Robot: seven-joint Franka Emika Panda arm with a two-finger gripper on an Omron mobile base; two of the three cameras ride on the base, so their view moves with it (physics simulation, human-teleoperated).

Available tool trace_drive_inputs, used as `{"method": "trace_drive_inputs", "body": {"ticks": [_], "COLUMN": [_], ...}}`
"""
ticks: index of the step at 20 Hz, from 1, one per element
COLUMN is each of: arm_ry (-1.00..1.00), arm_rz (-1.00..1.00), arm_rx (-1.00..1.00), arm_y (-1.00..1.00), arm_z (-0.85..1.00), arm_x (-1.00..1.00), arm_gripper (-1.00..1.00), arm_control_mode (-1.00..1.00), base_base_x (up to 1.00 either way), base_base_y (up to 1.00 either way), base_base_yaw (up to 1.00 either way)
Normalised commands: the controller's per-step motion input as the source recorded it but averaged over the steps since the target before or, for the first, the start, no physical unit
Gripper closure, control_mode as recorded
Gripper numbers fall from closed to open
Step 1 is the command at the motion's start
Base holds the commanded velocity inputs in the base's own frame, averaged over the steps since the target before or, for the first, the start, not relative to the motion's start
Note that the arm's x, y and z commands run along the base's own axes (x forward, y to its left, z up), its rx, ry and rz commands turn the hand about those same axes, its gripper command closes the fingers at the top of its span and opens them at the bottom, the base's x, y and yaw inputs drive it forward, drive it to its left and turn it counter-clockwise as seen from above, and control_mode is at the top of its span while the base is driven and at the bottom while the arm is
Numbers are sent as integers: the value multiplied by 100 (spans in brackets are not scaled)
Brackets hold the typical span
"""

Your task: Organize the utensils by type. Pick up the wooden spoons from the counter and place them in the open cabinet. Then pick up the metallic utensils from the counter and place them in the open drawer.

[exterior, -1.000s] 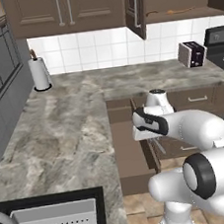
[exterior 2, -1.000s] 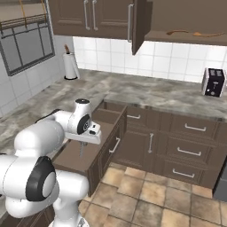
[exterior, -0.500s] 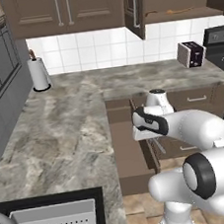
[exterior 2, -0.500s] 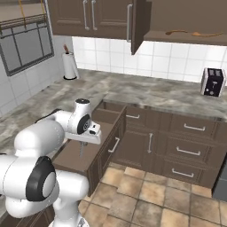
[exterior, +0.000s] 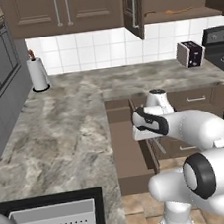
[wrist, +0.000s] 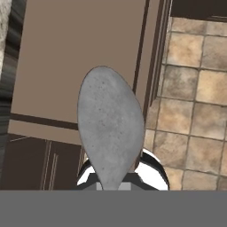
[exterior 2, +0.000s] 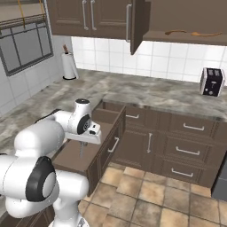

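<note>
Metal spoon (wrist: 110, 128) handle is hidden between the fingertips (wrist: 150, 170), which are mostly covered by its bowl. Open drawer (wrist: 80, 57) cut off at hand view's top edge. Wooden spoons (exterior 2: 188, 33) in open cabinet (exterior 2: 186, 20) too small for detail.

Speckled grey spoon (wrist: 110, 128), light brown drawer (wrist: 80, 57).

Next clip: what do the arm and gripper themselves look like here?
A glossy white arm of rounded, tubular links with dark grey joint rings and black end caps. The gripper hangs from a flat white hand block; its fingers are plain grey. No cables visible.
</note>
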Motion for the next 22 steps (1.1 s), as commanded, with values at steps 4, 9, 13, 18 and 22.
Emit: {"method": "trace_drive_inputs", "body": {"ticks": [4,9,13,18,22], "arm_ry": [0,0,0,0,6], "arm_rz": [-13,-11,-8,-4,0], "arm_rx": [0,0,0,0,1], "arm_y": [-9,6,1,2,-1], "arm_z": [-1,-19,-33,-33,-29], "arm_x": [20,51,64,57,45], "arm_gripper": [100,100,100,100,100], "arm_control_mode": [-100,-100,-100,-100,-100], "base_base_x": [0,0,0,0,0], "base_base_y": [0,0,0,0,0], "base_base_yaw": [0,0,0,0,0]}}
